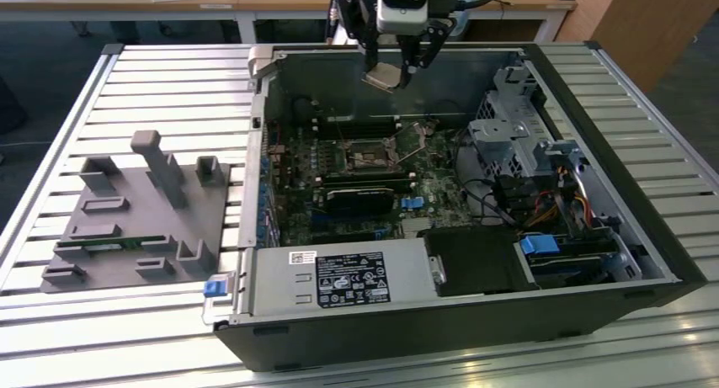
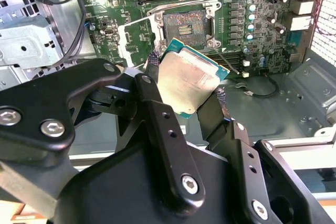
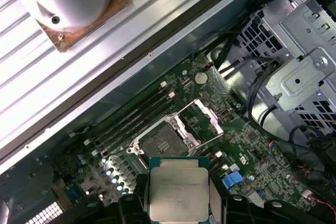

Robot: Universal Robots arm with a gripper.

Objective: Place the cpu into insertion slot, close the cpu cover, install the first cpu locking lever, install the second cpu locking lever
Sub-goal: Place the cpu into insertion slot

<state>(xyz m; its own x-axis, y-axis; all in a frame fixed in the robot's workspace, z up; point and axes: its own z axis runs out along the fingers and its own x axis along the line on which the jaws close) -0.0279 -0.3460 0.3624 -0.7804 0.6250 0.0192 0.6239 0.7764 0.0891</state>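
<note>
The hand (image 1: 388, 71) hangs over the open computer case (image 1: 450, 333), near the case wall that lies farthest up in the exterior view, and its two black fingers (image 2: 152, 95) are pinched on the cpu (image 2: 188, 80) from opposite edges. The chip is held clear of everything else, tilted a little, with its pale metal face toward the wrist cameras and a thin green border showing round that face. It sits in the air well above the green motherboard (image 1: 337, 204) and touches no part of it. The insertion slot (image 3: 157, 141) lies bare beneath and somewhat ahead of the chip: its dark centre is uncovered inside the silver rim. The cpu cover (image 3: 212, 116) is swung up and away from the socket, standing open along one side of it, so the window in the frame shows board behind it. Long black memory slots (image 3: 134, 118) run just beside the socket. In the exterior view the case rests on a slatted metal bench (image 1: 67, 135), with the power supply (image 1: 337, 279) at its near edge, and a grey fixture block (image 1: 135, 224) sits on the bench well apart, toward the exterior view's left.
</note>
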